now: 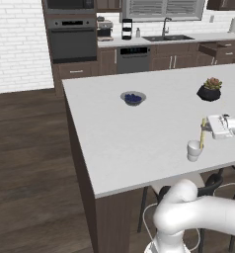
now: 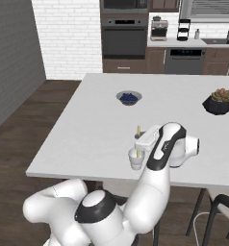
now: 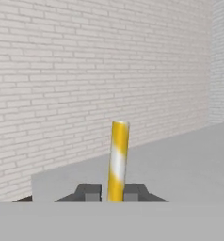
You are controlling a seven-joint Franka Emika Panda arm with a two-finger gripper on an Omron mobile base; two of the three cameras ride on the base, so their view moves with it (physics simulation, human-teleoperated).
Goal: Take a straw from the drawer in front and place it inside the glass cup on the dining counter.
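Just one straw (image 1: pixel 203 133), pinched in the gripper (image 1: pixel 207 129), above one glass cup (image 1: pixel 194 150).

Yellow straw (image 3: pixel 118 160) upright between closed pincer (image 3: pixel 111 192) fingertips (image 3: pixel 89 192), white brick wall (image 3: pixel 85 70) behind

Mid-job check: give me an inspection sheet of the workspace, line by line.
Surface: dining counter, white slab on a dark wood base.
Job's things: straw, yellow, near upright, lower end at the rim of the glass cup; whether it is inside yet is unclear. Drawer pulled open on the far cabinets.
Clutter: blue-filled bowl; potted plant.
Grippers: gripper shut on the straw.
Cables: thin white one looped by the robot's base.
Surroundings: oven, dishwasher, sink, white brick wall, stools under the counter edge.
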